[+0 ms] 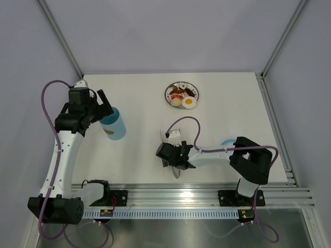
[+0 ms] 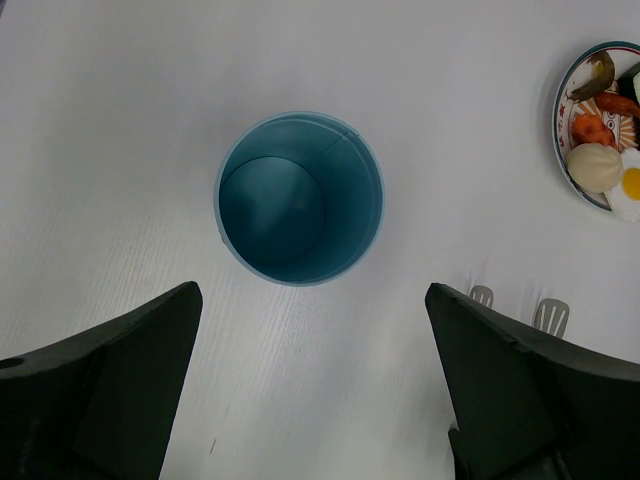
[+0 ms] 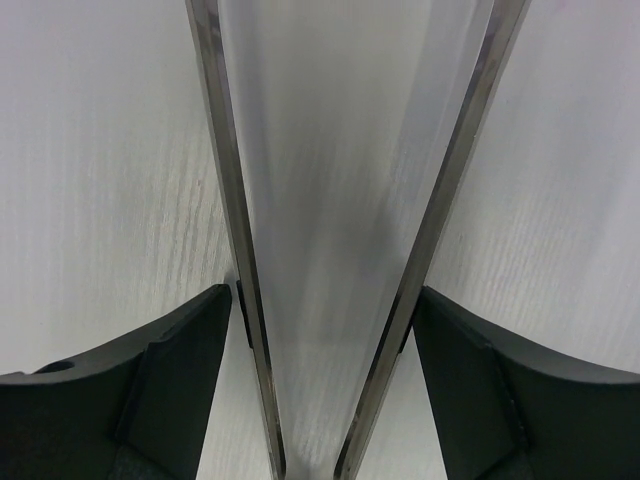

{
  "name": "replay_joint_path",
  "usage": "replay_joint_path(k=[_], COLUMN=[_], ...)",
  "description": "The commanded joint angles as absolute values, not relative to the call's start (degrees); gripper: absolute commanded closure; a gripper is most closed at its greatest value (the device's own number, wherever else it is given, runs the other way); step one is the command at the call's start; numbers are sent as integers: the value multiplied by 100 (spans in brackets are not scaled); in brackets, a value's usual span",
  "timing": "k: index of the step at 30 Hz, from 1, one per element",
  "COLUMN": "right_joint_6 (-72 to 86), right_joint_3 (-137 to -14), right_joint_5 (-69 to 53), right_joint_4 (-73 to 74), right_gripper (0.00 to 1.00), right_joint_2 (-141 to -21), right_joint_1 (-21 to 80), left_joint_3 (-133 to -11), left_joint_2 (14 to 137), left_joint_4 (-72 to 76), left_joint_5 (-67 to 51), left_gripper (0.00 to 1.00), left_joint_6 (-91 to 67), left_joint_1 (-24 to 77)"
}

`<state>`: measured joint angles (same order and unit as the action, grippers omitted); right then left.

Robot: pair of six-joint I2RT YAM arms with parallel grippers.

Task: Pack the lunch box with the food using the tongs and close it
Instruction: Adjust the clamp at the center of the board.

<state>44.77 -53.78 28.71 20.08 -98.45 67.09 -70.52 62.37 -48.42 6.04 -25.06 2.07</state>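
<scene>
Right end effector (image 3: 325, 305) clamped on the tongs (image 3: 228, 200).
Left end effector (image 2: 312, 292) hung spread wide above the open blue lunch box (image 2: 300, 200) on the bench (image 2: 120, 120).

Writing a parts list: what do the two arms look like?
The left arm and right arm: white links, black joints, a looping purple cable each. The left hand and right hand: two broad black fingers.
</scene>
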Motion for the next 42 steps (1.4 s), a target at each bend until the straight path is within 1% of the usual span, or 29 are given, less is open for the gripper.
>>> replay_joint_path(k=[1, 2, 4, 6, 8, 11, 12, 13, 15, 16, 19, 22, 27, 29, 32, 34, 37, 42], right_joint_6=[4667, 4702, 4746, 4790, 4799, 4816, 4825, 4834, 4808, 4799, 4528, 4107, 3578, 3340, 3182, 3181, 3190, 2814], right_joint_3=[-5203, -5194, -5168, -5168, -5177, -5212, -5229, -5247, -5317, -5352, -5414, -5414, -5704, -5870, -6064, -6073, -5933, -5555], right_joint_5=[3138, 3138, 3138, 3129, 3138, 3164, 3181, 3190, 3252, 3295, 3322, 2824, 2216, 1821, 1556, 1669, 1967, 2539], right_joint_4=[2109, 2083, 2066, 2057, 2030, 2074, 2109, 2144, 2328, 2425, 2724, 2978, 3638, 3928, 4332, 4490, 4343, 3403], right_gripper=[18, 13, 9, 10, 14, 31, 43, 49, 59, 68, 80, 81, 80, 79, 78, 78, 78, 76], right_joint_2=[-10160, -10169, -10195, -10230, -10274, -10301, -10292, -10248, -10169, -10021, -9556, -8931, -7904, -7648, -7296, -7269, -7470, -8049], right_joint_1=[6715, 6706, 6697, 6697, 6697, 6688, 6697, 6689, 6688, 6688, 6575, 6233, 5565, 5371, 5063, 4966, 4966, 4975], left_joint_3=[-7225, -7225, -7216, -7198, -7181, -7172, -7172, -7172, -7181, -7189, -7233, -7304, -7435, -7497, -7506, -7488, -7401, -7348], left_joint_2=[6231, 6231, 6231, 6240, 6240, 6249, 6249, 6258, 6258, 6267, 6275, 6310, 6451, 6512, 6556, 6565, 6583, 6601], left_joint_4=[-4737, -4737, -4737, -4728, -4711, -4711, -4702, -4711, -4711, -4711, -4702, -4693, -4650, -4614, -4553, -4509, -4474, -4438], left_joint_5=[694, 686, 677, 668, 642, 642, 642, 642, 642, 642, 642, 624, 537, 458, 361, 343, 334, 273], left_gripper=[1, 1, 1, 1, 1, 1, 1, 1, 1, 1, 1, 1, 1, 1, 1, 1, 1, 1], left_joint_6=[-2487, -2487, -2479, -2478, -2470, -2478, -2470, -2470, -2470, -2470, -2479, -2514, -2636, -2698, -2768, -2804, -2839, -2830], left_joint_1=[185, 176, 176, 185, 176, 184, 176, 176, 184, 185, 184, 176, 167, 158, 158, 150, 158, 158])
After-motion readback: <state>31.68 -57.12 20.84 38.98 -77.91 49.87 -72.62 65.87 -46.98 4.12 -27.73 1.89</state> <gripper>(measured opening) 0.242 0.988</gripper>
